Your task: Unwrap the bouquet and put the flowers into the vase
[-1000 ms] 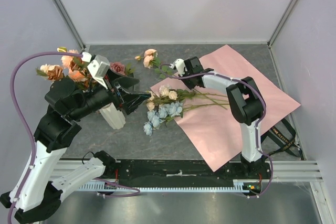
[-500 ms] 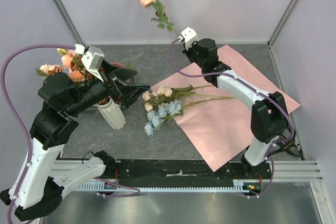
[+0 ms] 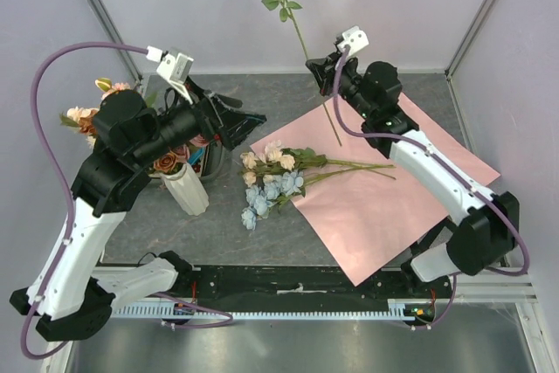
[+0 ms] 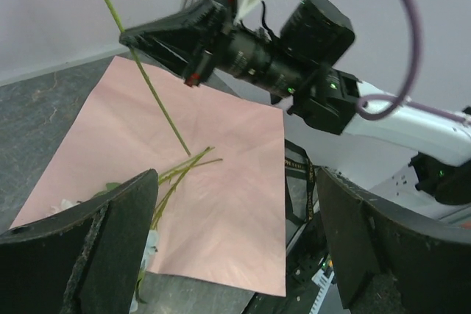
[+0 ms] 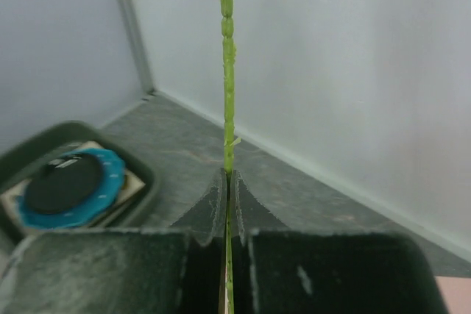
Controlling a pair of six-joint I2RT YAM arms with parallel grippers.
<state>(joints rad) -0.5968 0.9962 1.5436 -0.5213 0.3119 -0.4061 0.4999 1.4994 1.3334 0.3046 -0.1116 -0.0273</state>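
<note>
Green-stemmed artificial rose hangs upper centre, clamped in the right end effector; left end effector stands apart. Next, probably: lower it into the white ribbed vase.

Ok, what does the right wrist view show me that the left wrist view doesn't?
Only the right wrist view: the dark green rectangular tray, holding a blue-rimmed black disc, low on the left. Only the left wrist view: the pink paper sheet, the loose green stems lying on it, and the open left gripper. Both: the long green flower stem pinched in the shut right gripper, and the grey table.
</note>
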